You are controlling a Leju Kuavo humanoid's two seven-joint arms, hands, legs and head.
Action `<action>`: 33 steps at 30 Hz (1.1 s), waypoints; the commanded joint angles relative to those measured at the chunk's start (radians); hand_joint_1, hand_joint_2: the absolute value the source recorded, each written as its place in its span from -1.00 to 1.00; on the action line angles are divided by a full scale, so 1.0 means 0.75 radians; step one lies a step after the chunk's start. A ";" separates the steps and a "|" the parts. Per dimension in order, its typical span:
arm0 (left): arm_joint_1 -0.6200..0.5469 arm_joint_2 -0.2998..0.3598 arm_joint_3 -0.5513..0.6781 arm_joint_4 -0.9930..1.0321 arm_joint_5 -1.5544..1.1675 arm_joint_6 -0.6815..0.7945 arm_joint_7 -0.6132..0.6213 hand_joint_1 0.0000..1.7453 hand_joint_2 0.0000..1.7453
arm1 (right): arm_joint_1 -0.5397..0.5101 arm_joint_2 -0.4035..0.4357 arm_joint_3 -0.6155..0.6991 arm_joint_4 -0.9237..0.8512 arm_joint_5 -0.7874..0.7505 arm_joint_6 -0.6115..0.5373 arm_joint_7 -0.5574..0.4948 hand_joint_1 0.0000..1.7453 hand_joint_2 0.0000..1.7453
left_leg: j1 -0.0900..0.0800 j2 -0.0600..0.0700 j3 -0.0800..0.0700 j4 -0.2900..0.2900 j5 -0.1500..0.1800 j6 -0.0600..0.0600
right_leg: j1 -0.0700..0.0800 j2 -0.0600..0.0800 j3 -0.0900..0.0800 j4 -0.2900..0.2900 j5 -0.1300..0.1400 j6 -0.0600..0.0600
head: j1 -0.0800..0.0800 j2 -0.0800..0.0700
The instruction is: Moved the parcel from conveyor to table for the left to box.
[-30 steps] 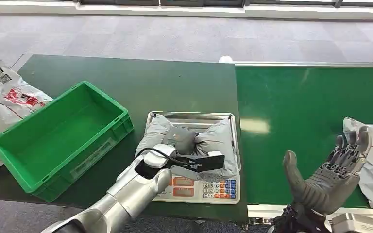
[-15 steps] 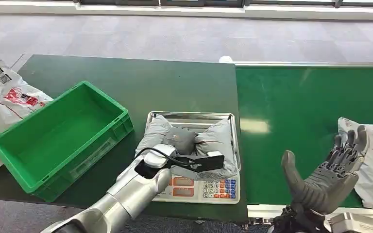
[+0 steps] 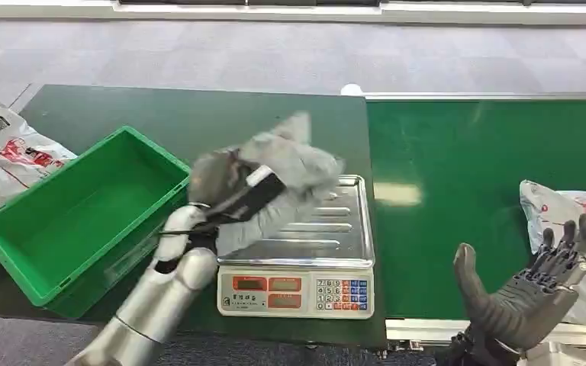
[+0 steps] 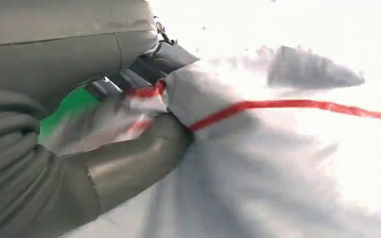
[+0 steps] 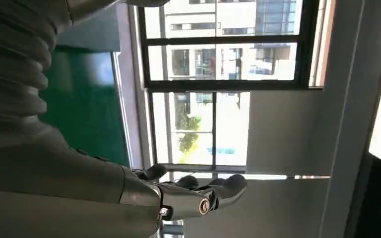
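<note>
My left hand [image 3: 233, 206] grips a grey parcel [image 3: 286, 164] and holds it in the air over the left side of the scale's steel tray [image 3: 336, 229], close to the green box [image 3: 84, 213]. The parcel is blurred with motion. In the left wrist view the thumb [image 4: 129, 168] presses into the grey parcel [image 4: 278, 173], which bears a red stripe. My right hand [image 3: 530, 290] hovers open, palm up, at the conveyor's near edge, beside a white parcel [image 3: 572, 229] with red print lying on the green belt [image 3: 465, 183]. The right wrist view shows that hand [image 5: 193, 196] with nothing in it.
The scale [image 3: 297, 290] with its keypad stands at the dark green table's [image 3: 198, 114] front edge, next to the conveyor. More white parcels [image 3: 8, 152] lie at the table's far left, behind the green box. The box holds nothing.
My left hand has lifted the grey parcel off the scale's tray and swung it left toward the green box. The white parcel has ridden a little left on the belt. My right hand dropped slightly.
</note>
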 commanded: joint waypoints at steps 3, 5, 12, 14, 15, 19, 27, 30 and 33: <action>0.154 0.205 0.824 -0.373 0.034 -0.119 -0.176 1.00 1.00 | 0.034 0.093 -0.103 -0.025 0.044 0.122 0.044 -1.00 1.00 | -0.002 0.009 0.014 -0.009 -0.001 -0.002 | -0.002 0.009 0.005 -0.001 -0.002 -0.003 | -0.001 0.000; 0.152 0.191 0.799 -0.393 0.011 -0.111 -0.147 1.00 1.00 | 0.033 0.095 -0.107 -0.025 0.044 0.125 0.045 -1.00 1.00 | 0.001 0.005 0.009 -0.007 0.000 -0.002 | 0.000 0.005 0.001 -0.001 -0.002 -0.003 | -0.001 0.000; 0.172 0.207 0.798 -0.445 0.007 -0.084 -0.112 1.00 1.00 | 0.036 0.111 -0.124 -0.030 0.057 0.160 0.047 -1.00 1.00 | 0.001 -0.005 0.002 -0.006 0.002 -0.002 | 0.001 -0.005 0.000 -0.001 -0.003 -0.003 | -0.001 0.000; 0.179 0.214 0.811 -0.442 -0.013 -0.081 -0.090 1.00 1.00 | 0.033 0.108 -0.125 -0.027 0.058 0.164 0.047 -1.00 1.00 | 0.001 -0.005 0.003 -0.008 0.002 -0.001 | 0.000 -0.006 0.002 -0.003 -0.002 -0.003 | -0.001 0.000; 0.181 0.216 0.817 -0.437 -0.018 -0.080 -0.086 1.00 1.00 | 0.032 0.108 -0.126 -0.025 0.060 0.164 0.047 -1.00 1.00 | 0.000 -0.005 0.002 -0.006 0.002 -0.002 | 0.000 -0.006 0.000 -0.001 -0.002 -0.003 | -0.001 0.000; 0.174 0.270 0.877 -0.287 -0.166 -0.116 0.029 1.00 1.00 | 0.030 0.110 -0.129 -0.026 0.067 0.186 0.059 -1.00 1.00 | -0.001 -0.003 0.003 -0.008 0.003 -0.002 | 0.000 -0.003 0.000 -0.002 -0.001 -0.003 | -0.001 0.000; 0.168 0.311 0.898 -0.147 -0.175 -0.129 0.025 1.00 1.00 | 0.033 0.118 -0.134 -0.029 0.071 0.196 0.062 -1.00 1.00 | 0.003 -0.006 0.004 -0.008 0.004 -0.004 | 0.001 -0.006 0.000 -0.003 -0.001 -0.004 | -0.001 0.000; 0.212 0.316 0.894 -0.114 -0.103 -0.148 -0.045 -1.00 1.00 | 0.046 0.112 -0.138 -0.029 0.068 0.194 0.062 -1.00 1.00 | 0.002 -0.006 0.005 -0.009 0.005 -0.004 | 0.000 -0.006 0.002 -0.003 -0.002 -0.004 | -0.001 0.000; 0.250 0.306 0.877 -0.153 -0.085 -0.153 -0.062 -1.00 1.00 | 0.058 0.093 -0.131 -0.021 0.060 0.189 0.058 -1.00 1.00 | 0.001 -0.006 0.005 -0.010 0.005 -0.004 | 0.000 -0.005 0.003 -0.005 -0.001 -0.004 | -0.001 0.000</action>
